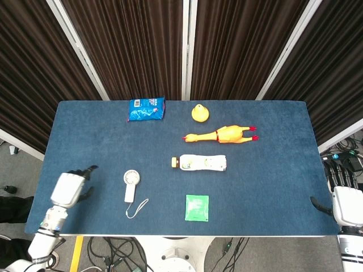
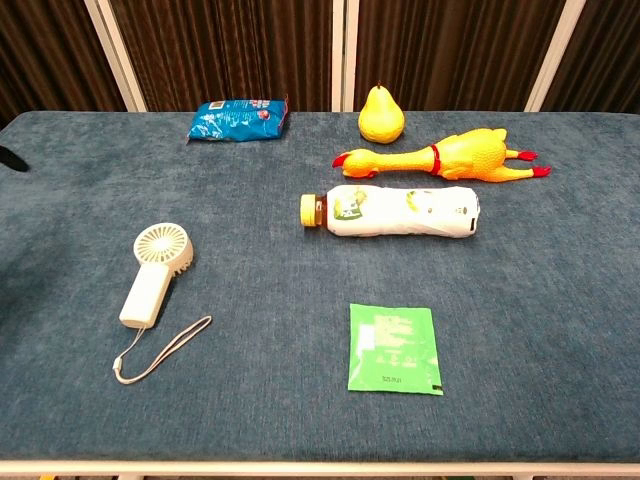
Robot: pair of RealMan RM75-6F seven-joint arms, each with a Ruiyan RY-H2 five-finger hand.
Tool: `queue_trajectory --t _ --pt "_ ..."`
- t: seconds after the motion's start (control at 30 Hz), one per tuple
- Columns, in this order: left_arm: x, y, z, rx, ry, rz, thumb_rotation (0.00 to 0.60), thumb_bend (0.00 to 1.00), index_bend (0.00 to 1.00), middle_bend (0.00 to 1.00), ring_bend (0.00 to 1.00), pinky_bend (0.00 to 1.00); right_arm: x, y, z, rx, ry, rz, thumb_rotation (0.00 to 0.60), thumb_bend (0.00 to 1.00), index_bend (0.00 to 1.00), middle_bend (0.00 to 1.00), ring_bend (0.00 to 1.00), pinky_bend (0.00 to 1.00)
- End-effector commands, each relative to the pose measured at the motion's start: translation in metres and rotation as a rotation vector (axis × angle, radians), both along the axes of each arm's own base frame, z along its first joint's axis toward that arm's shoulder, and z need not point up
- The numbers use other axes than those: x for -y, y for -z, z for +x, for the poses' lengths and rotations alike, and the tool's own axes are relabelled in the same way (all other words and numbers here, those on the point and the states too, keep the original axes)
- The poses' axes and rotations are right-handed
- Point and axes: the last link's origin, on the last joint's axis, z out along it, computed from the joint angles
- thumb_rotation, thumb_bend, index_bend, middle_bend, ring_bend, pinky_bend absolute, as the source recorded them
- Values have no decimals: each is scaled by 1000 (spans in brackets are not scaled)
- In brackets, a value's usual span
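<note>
1. The left hand (image 1: 69,188) is hovering over the table's (image 1: 272,187) left edge, grasping nothing, its fingers (image 1: 89,169) loosely spread.
2. The handheld fan (image 1: 130,185) is lying flat on the cloth to that hand's right, near but apart from it, its wrist strap (image 1: 137,208) trailing toward the front edge.
3. The right hand (image 1: 343,198) is hanging off the table's right edge, touching nothing; it is open.
4. The bottle (image 2: 392,211) and green sachet (image 2: 393,348) are lying further right of the fan.

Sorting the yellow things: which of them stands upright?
The pear, by the table's far edge. The rubber chicken and the yellow-capped bottle both lie on their sides.
</note>
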Motion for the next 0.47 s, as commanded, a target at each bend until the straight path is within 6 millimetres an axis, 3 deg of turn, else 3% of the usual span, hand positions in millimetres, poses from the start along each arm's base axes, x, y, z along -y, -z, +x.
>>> queue_trajectory --t 0.03,0.3,0.47 --pt "5 -22 -16 32 -84 99 600 106 175 67 43 213 -2 1 -4 -38 0 -34 600 101 0 0 0 0" --pt "24 -54 -41 24 -243 166 600 86 172 62 32 176 -11 -1 -12 -43 20 -58 600 101 0 0 0 0" --pt "42 -61 -46 9 -282 169 600 85 172 62 32 174 -17 -5 -11 -44 8 -61 600 101 0 0 0 0"
